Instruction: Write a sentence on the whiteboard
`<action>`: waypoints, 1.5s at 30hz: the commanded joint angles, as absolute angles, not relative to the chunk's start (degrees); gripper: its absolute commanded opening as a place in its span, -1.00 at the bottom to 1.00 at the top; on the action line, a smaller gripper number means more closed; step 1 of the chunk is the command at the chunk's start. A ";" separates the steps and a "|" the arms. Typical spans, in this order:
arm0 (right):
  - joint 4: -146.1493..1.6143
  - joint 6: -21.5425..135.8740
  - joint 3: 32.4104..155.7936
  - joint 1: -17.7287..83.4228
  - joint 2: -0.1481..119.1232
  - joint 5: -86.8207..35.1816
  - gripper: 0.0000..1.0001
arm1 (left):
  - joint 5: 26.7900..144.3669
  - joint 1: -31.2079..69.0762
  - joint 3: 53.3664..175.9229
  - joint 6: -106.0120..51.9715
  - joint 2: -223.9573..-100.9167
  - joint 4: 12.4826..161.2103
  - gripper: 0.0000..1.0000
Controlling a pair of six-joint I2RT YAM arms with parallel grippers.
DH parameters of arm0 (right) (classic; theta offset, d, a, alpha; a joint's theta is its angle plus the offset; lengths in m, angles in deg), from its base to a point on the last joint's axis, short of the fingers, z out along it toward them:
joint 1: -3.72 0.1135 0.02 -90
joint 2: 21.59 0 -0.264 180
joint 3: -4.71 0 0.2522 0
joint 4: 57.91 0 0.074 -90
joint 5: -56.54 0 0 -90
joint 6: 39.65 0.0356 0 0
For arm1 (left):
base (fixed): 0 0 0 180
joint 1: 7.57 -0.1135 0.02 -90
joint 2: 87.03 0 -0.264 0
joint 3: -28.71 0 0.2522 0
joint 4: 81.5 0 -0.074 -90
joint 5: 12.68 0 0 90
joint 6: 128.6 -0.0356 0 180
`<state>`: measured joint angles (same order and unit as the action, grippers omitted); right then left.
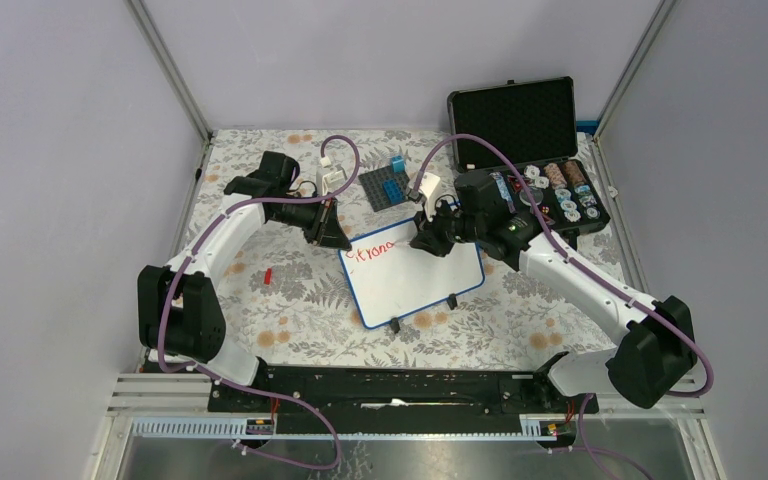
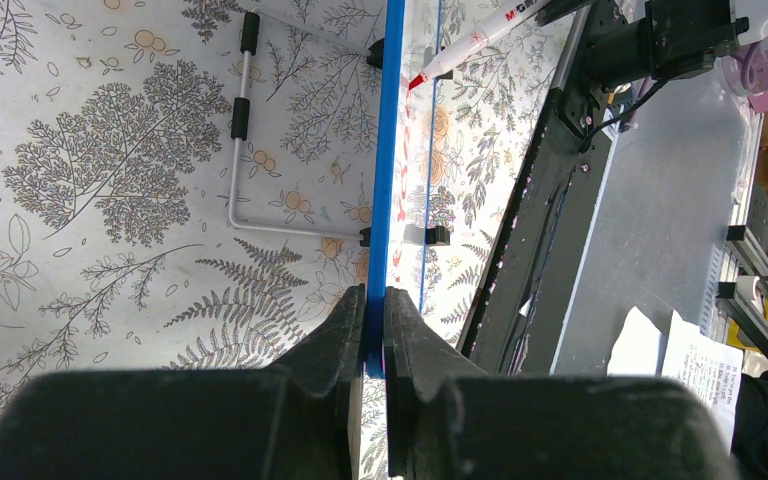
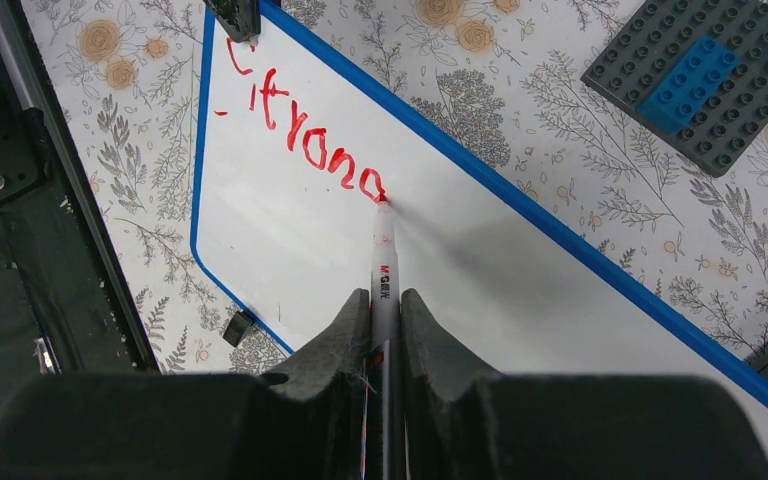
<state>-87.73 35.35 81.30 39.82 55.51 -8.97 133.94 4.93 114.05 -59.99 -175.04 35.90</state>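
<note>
The whiteboard [image 1: 415, 278], white with a thin blue rim and small black feet, lies mid-table on the floral cloth. Red letters [image 3: 305, 140] run along its far edge. My left gripper [image 1: 337, 236] is shut on the board's far-left corner; the left wrist view shows its jaws clamped on the blue rim [image 2: 378, 200]. My right gripper [image 1: 428, 238] is shut on a red marker [image 3: 383, 270], and the marker's tip touches the board at the end of the red letters. The marker also shows in the left wrist view [image 2: 470, 42].
An open black foam-lined case [image 1: 530, 150] with spools and small parts stands at the back right. A grey brick plate with blue bricks [image 1: 388, 185] lies behind the board. A small red cap [image 1: 268, 274] lies left of the board.
</note>
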 commanded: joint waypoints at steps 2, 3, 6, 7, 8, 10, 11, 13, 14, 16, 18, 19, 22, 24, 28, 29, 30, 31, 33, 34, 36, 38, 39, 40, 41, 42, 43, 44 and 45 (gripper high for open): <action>-86.37 35.06 83.78 39.64 56.14 -10.53 -1.00 | 133.31 5.27 114.02 -60.84 -173.96 36.91 -1.00; -86.42 35.01 83.70 39.62 56.17 -10.48 -1.00 | 133.29 5.27 114.02 -60.88 -173.92 36.88 -1.00; -86.51 34.97 83.15 39.62 56.19 -10.11 -1.00 | 133.15 5.27 113.96 -60.92 -173.88 36.89 -1.00; -86.52 34.93 82.83 39.65 56.11 -10.02 -1.00 | 133.13 5.27 113.93 -60.92 -173.87 36.90 -1.00; -86.53 34.89 82.50 39.67 55.98 -9.88 -1.00 | 133.19 5.27 113.93 -60.96 -173.87 36.93 -1.00; -86.60 34.80 81.88 39.63 55.74 -9.74 -1.00 | 133.23 5.27 114.07 -61.01 -173.95 36.86 -1.00; -86.57 34.72 81.62 39.66 55.60 -9.67 -1.00 | 133.29 5.27 114.04 -61.01 -174.06 36.88 -1.00; -86.73 34.64 81.25 39.65 55.35 -9.41 -1.00 | 133.39 5.27 114.09 -61.01 -174.05 36.93 -1.00; -86.96 34.62 81.25 39.67 55.34 -9.29 -1.00 | 133.39 5.27 114.03 -61.01 -174.05 36.88 -1.00; -87.33 34.54 80.98 39.69 55.38 -8.96 -1.00 | 133.39 5.27 114.02 -61.01 -174.09 36.91 -1.00; -87.58 34.32 80.56 39.81 55.24 -8.55 -1.00 | 133.31 5.27 114.02 -61.01 -174.04 36.91 -1.00; -87.73 34.27 80.38 39.92 55.23 -8.43 -1.00 | 133.26 5.27 114.06 -60.98 -174.04 36.88 -1.00; -87.81 34.18 79.38 40.37 55.00 -8.18 -1.00 | 133.30 5.27 114.04 -60.99 -174.05 36.88 -1.00; -87.92 34.16 78.97 40.73 54.88 -8.14 -1.00 | 133.34 5.27 114.02 -61.10 -174.13 36.91 -1.00; -87.86 34.22 78.23 41.65 54.83 -8.27 -1.00 | 133.39 5.26 114.04 -61.09 -174.24 36.92 -1.00; -87.83 34.26 78.11 41.99 54.94 -8.32 -1.00 | 133.31 5.27 114.07 -61.10 -174.34 36.93 -1.00; -87.84 34.27 78.06 42.26 55.11 -8.33 -1.00 | 133.33 5.27 114.02 -61.10 -174.28 36.91 -1.00; -87.73 34.31 78.06 42.52 55.29 -8.35 -1.00 | 133.38 5.27 113.95 -61.10 -174.25 36.92 -1.00; -87.11 34.62 78.30 42.94 55.69 -8.47 -1.00 | 133.30 5.27 113.80 -61.19 -174.16 36.93 -1.00; -86.90 34.76 78.55 43.11 55.93 -8.51 -1.00 | 133.37 5.27 113.76 -61.19 -174.18 36.93 -1.00; -86.71 35.11 79.92 43.25 56.60 -8.69 -1.00 | 133.31 5.27 113.76 -61.19 -174.13 36.91 -1.00; -86.63 35.46 81.28 43.27 57.08 -8.53 -1.00 | 133.23 5.27 113.85 -61.11 -174.27 36.93 -1.00; -86.76 35.68 81.98 43.26 57.28 -8.38 -1.00 | 133.23 5.27 113.87 -61.10 -174.22 36.89 -1.00; -86.74 35.87 82.61 43.25 57.33 -8.16 -1.00 | 133.21 5.27 113.85 -61.10 -174.26 36.92 -1.00; -86.76 36.19 83.15 43.27 57.27 -7.87 -1.00 | 133.16 5.27 113.85 -61.10 -174.22 36.93 -1.00; -86.77 36.39 83.57 43.24 57.13 -7.55 -1.00 | 133.14 5.27 113.92 -61.18 -174.22 36.91 -1.00; -86.73 36.58 83.90 43.27 56.93 -7.27 -1.00 | 133.14 5.27 113.86 -61.19 -174.14 36.93 -1.00; -86.82 36.75 84.14 43.17 56.59 -6.76 -1.00 | 133.13 5.27 113.92 -61.14 -174.13 36.89 -1.00; -86.80 36.81 84.27 43.15 56.24 -6.45 -1.00 | 133.06 5.27 113.95 -61.18 -174.13 36.92 -1.00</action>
<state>-88.10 35.83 80.75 42.88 57.17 -7.31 133.96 4.93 114.05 -60.01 -175.04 35.86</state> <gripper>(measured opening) 0.193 0.090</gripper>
